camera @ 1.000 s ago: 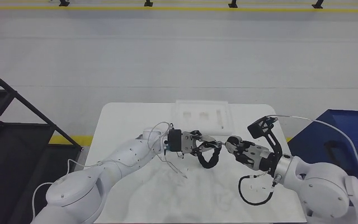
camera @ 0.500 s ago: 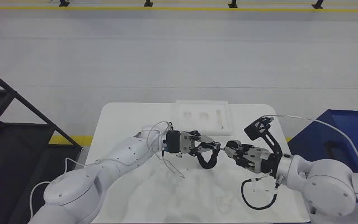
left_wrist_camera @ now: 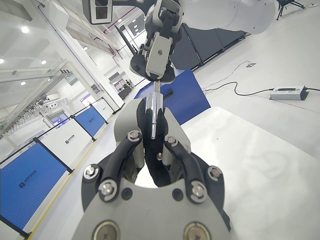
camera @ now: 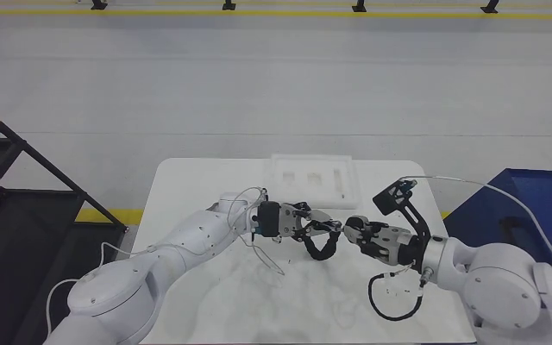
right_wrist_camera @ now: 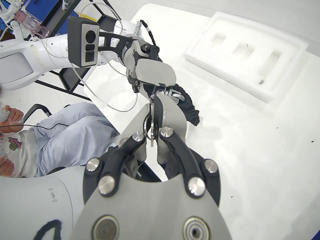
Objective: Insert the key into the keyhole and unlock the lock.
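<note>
My left gripper (camera: 321,226) is shut on the lock (left_wrist_camera: 154,116), a chrome cylinder with a black cable loop (camera: 321,247) hanging below it. The lock is held above the middle of the white table (camera: 198,285). My right gripper (camera: 348,229) faces it, shut on the key (right_wrist_camera: 151,123) and its ring. In the left wrist view the key blade (left_wrist_camera: 156,86) meets the end face of the cylinder, below the right gripper (left_wrist_camera: 155,76). In the right wrist view the left gripper (right_wrist_camera: 150,76) and the black cable (right_wrist_camera: 187,106) lie just past my fingertips.
A white foam tray (camera: 312,178) with three empty recesses sits at the table's far edge. A blue bin (camera: 509,207) stands off the right side and a black rack (camera: 34,224) off the left. A black cable hangs under the right arm (camera: 392,302).
The right gripper has shifted left toward the lock, closing the gap between key and cylinder. The left gripper has held the lock almost still.
</note>
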Controlling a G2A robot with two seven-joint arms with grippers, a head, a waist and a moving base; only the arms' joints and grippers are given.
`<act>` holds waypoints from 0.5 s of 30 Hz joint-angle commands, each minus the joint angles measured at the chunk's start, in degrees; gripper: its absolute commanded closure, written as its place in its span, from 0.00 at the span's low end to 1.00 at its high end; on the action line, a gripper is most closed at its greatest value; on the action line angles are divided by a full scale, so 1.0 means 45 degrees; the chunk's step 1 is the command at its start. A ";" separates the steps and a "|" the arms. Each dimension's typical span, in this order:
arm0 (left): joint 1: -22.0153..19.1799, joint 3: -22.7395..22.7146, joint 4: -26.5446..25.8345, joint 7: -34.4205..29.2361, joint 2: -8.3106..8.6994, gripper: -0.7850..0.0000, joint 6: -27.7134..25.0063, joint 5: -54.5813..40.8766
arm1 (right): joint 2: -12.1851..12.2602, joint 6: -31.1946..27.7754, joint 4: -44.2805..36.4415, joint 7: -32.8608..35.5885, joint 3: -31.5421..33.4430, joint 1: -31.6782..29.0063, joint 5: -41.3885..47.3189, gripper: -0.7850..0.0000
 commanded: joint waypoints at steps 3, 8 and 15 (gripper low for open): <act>-0.0008 0.0000 -0.0008 0.0045 -0.0011 1.00 0.0045 0.0001 | 0.0030 0.0038 0.0064 -0.0097 -0.0037 0.0014 0.0008 1.00; 0.0000 0.0000 0.0019 0.0043 -0.0005 1.00 0.0042 -0.0078 | 0.0071 0.0068 0.0103 -0.0177 -0.0088 0.0048 -0.0100 1.00; 0.0018 0.0000 -0.0061 0.0118 0.0053 1.00 0.0117 -0.0043 | 0.0124 0.0111 0.0161 -0.0212 -0.0218 0.0123 -0.0163 1.00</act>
